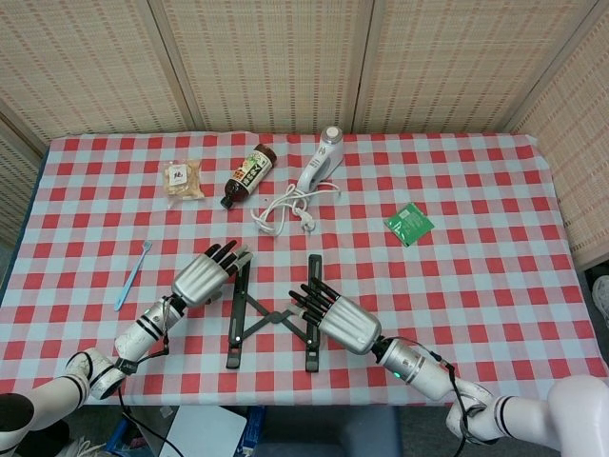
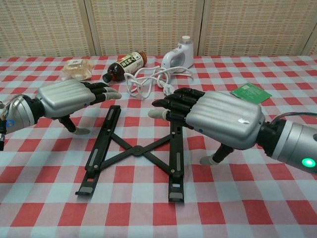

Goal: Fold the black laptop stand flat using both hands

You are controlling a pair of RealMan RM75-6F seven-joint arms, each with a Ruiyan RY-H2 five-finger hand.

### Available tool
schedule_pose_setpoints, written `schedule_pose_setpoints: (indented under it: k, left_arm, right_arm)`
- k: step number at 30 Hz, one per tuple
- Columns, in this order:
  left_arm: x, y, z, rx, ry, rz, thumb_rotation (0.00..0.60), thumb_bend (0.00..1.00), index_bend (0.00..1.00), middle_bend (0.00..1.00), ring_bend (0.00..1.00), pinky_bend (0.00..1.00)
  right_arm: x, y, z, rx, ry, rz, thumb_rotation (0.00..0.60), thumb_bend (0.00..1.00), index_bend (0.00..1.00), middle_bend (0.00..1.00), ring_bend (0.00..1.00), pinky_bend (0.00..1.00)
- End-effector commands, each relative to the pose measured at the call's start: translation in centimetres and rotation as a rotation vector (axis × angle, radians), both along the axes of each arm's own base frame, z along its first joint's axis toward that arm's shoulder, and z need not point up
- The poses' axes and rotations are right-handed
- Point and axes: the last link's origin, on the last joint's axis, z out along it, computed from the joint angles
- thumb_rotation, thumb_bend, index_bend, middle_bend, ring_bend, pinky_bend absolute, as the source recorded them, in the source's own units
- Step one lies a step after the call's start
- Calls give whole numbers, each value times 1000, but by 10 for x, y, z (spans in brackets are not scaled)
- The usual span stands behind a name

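**Chest view: stand lying open, both hands flanking it, fold not started**

Chest view is showing the black laptop stand (image 2: 134, 148) lying at the near middle of the checked table (image 2: 277, 198), its two rails splayed apart and joined by crossed struts. Judged from this, the rails are not yet being drawn together; the whole closing motion is outstanding.

The right hand (image 2: 218, 118) is hovering over the right rail, palm down, its fingers (image 2: 173, 105) lying extended and close together, pointing left and slightly far. Its thumb is reaching down towards the cloth just right of that rail; whether it is touching anything cannot be told. The left hand (image 2: 69, 96) is sitting just left of the left rail, fingers likewise extended side by side over the rail's far end, thumb hanging below. Neither hand is gripping the stand.

Head view is confirming the layout: the stand between the two hands, and a blue toothbrush (image 1: 132, 275) lying further left.

Farther off, a white cable (image 2: 143, 79) is trailing from a white handheld appliance (image 2: 178, 55); a brown bottle (image 2: 124, 64) is lying on its side, with a snack packet (image 2: 77, 68) at far left and a green sachet (image 2: 251, 92) at right.
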Motion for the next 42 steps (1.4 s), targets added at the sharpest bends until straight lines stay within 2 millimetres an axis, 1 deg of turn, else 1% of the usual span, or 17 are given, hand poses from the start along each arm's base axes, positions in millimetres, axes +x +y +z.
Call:
schedule_pose_setpoints:
  k: [1, 12, 23, 42]
  left_arm:
    - [0, 0, -1, 1, -1, 0, 600, 219, 0, 0, 0, 204]
    - [1, -2, -5, -13, -25, 16, 600, 218, 0, 0, 0, 203]
    - [0, -3, -8, -21, -42, 32, 600, 219, 0, 0, 0, 203]
    - [4, -6, -12, -61, -116, 84, 600, 219, 0, 0, 0, 203]
  right_arm:
    - [0, -2, -6, -4, 5, 10, 600, 0, 0, 0, 0, 0]
    - [5, -10, -23, -23, 1, 20, 600, 0, 0, 0, 0, 0]
    - [7, -11, -36, -29, 22, 32, 600, 0, 0, 0, 0, 0]
    - [15, -12, -46, -39, -10, 51, 600, 0, 0, 0, 0, 0]
